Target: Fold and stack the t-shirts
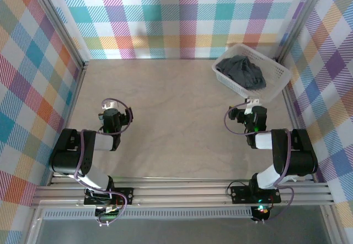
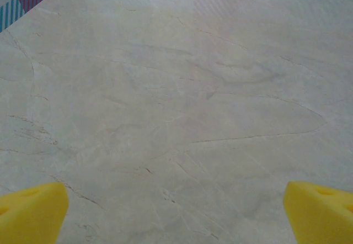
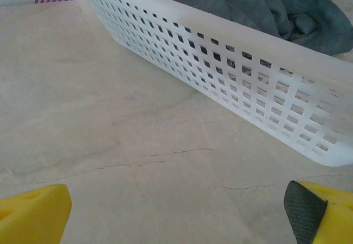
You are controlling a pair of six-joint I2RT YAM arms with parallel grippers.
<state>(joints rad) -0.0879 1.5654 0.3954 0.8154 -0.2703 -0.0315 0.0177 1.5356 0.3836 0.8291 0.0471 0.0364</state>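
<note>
The surface (image 1: 165,144) lies pale and bare under both my claws. Just ahead of my right claw (image 3: 176,216), and reaching off to its right, stands the white mesh basket (image 3: 237,84). The dark slate-grey t-shirts (image 1: 245,72) are bundled inside it in one crumpled heap that rises above the rim. My left claw (image 2: 176,216) hangs well apart from them, with nothing but bare surface in front of it. Both claws are spread fully wide and hold nothing.

I judge the cloth to be soft, light and limp. It should sag from wherever I pinch it and may drag a neighbour up with it. The basket looks light too, so it could slide or lift if a fold snags on the mesh. The best hold for my right claw seems to be a raised ridge on top of the heap, pinched from above. I would look for a shoulder or hem only once one shirt hangs free.

Much is hidden. I cannot tell how many shirts are in the heap, nor pick out a collar, sleeve or hem among the folds. The basket's near wall screens the lower part of the pile, and its ends run out of my wrist view. One of my right claw's fingertips (image 3: 303,211) carries a dark patch — I cannot make out what it is.
</note>
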